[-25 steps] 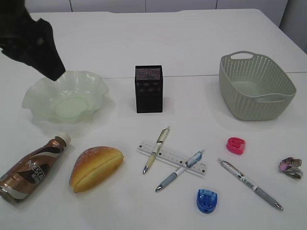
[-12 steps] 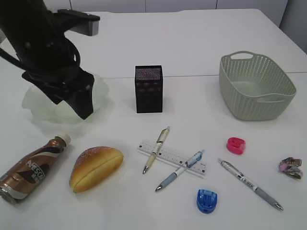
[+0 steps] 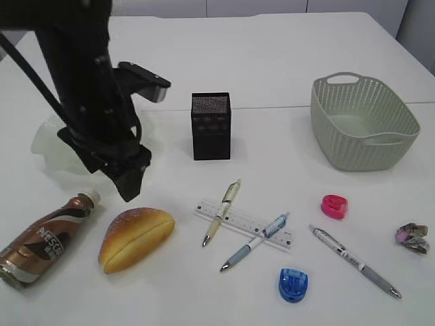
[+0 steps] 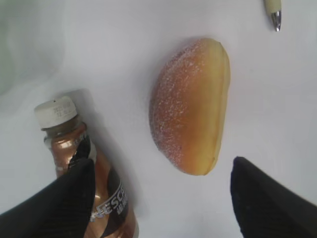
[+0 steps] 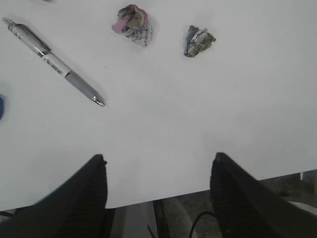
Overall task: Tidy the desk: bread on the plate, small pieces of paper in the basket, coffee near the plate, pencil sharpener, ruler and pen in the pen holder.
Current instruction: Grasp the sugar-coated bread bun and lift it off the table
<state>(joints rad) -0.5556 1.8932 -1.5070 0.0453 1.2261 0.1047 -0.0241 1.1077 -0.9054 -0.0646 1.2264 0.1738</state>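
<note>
Left hand, jaws spread wide and empty, hangs over the bread at centre frame; the coffee lies at lower left, under one finger. Risk: closing here could catch the bottle and roll it across the tabletop.

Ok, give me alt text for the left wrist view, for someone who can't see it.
Seen from above, a golden-brown oblong sugar-dusted bun lies on the white desk, ahead of the open black left claw. A brown bottle with a white cap lies left of the bun, partly behind one claw finger, and a pen tip shows at the top right.
</note>
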